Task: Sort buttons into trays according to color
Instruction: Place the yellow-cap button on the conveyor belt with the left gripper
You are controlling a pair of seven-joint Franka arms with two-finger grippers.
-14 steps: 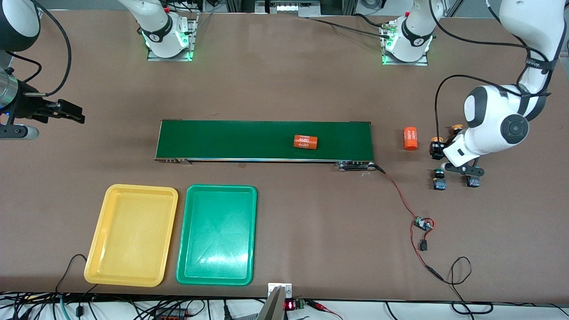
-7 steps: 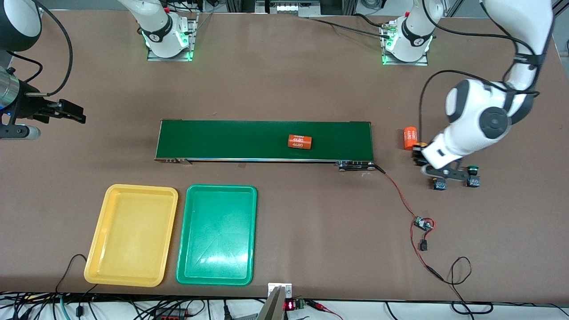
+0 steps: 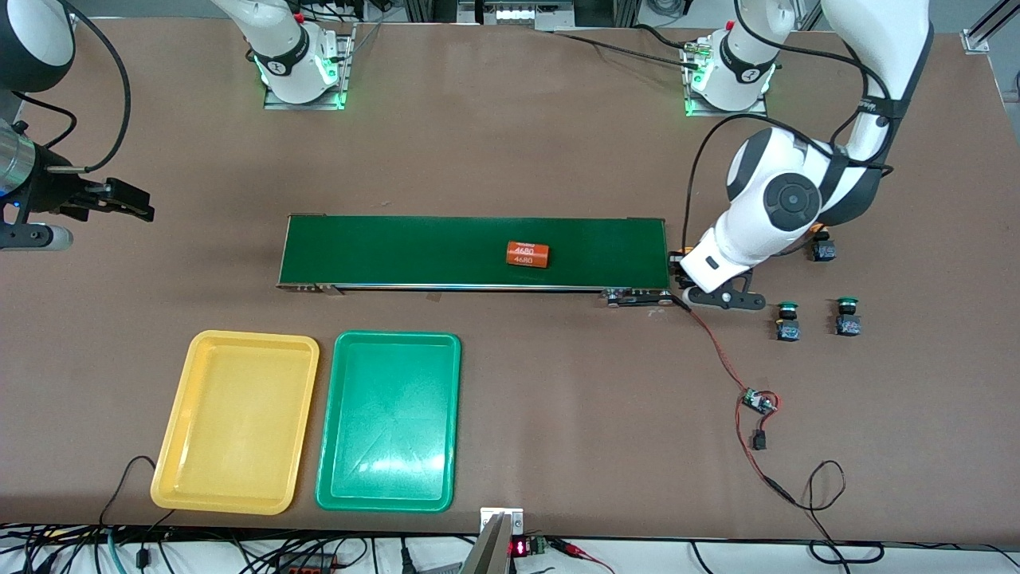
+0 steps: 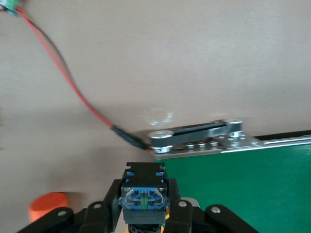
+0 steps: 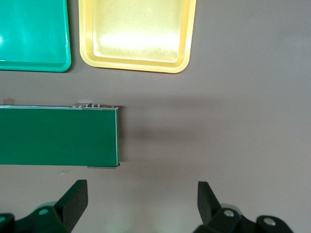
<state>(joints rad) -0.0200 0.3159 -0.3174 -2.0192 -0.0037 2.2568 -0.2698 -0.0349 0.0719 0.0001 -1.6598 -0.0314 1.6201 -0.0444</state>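
My left gripper (image 3: 680, 267) hangs just off the conveyor belt's end toward the left arm's end of the table. It is shut on a button (image 4: 144, 194): the black-and-blue body shows between the fingers (image 4: 112, 206), with a sliver of yellow-orange cap below. Another yellow button (image 3: 821, 247) peeks out beside the left arm. Two green buttons (image 3: 787, 325) (image 3: 847, 319) stand on the table nearer the front camera. The yellow tray (image 3: 237, 422) and green tray (image 3: 389, 421) lie side by side, both bare. My right gripper (image 3: 119, 199) waits open at the right arm's end.
The dark green conveyor belt (image 3: 446, 251) crosses the table's middle with an orange "4680" cylinder (image 3: 528, 254) on it. A second orange cylinder (image 4: 47, 206) lies near the belt's end. A red wire with a small circuit board (image 3: 757, 401) runs from the belt's end.
My left arm has carried the yellow button from the cluster of buttons over to the belt's end. The cylinder on the belt has drifted toward the right arm's end. The right arm is still.
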